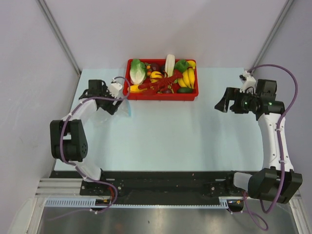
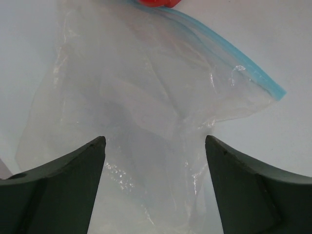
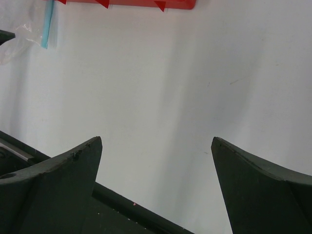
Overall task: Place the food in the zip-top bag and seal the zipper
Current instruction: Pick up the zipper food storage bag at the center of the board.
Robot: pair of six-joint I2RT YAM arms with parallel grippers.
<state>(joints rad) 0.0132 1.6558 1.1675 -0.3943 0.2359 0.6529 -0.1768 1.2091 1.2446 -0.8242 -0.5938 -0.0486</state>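
Left wrist view. Nearest the lens, at the lower corners: two dark fingers (image 2: 63,190) of left gripper (image 2: 155,146), spread wide, nothing pinched. Between and beyond them: zip-top bag (image 2: 141,97), clear and crumpled, lying on pale table (image 2: 287,29), filling the centre of frame and running off the bottom edge between the fingertips. Contact between fingers and film: cannot be told. Zipper (image 2: 234,63): thin blue strip slanting from top centre down to right of centre, ending at a free corner. Red tray (image 2: 156,2): a sliver at top centre, just beyond the upper end of the strip.

Right wrist view. Lower corners again: dark fingers (image 3: 263,190) of right gripper (image 3: 156,144), spread just as wide, holding and touching nothing, with only table surface showing between them. Black rail (image 3: 122,209) crossing the lower left, behind the finger on that side. Edge of red tray along the top of frame; corner of bag with the blue end of the zipper at upper left.

Top external view. Arm bases at the bottom of frame, along the black rail. Left gripper at upper left, just beside the tray's lower-left corner, bag lying at its tip with the blue strip on the side toward the tray. Food (image 1: 161,77): heaped in the red tray at upper centre, with green-and-white cabbage (image 1: 137,70) at its left end and yellow fruit (image 1: 187,78) at its right end. Right gripper at right of frame, over the table, well apart from tray and bag.
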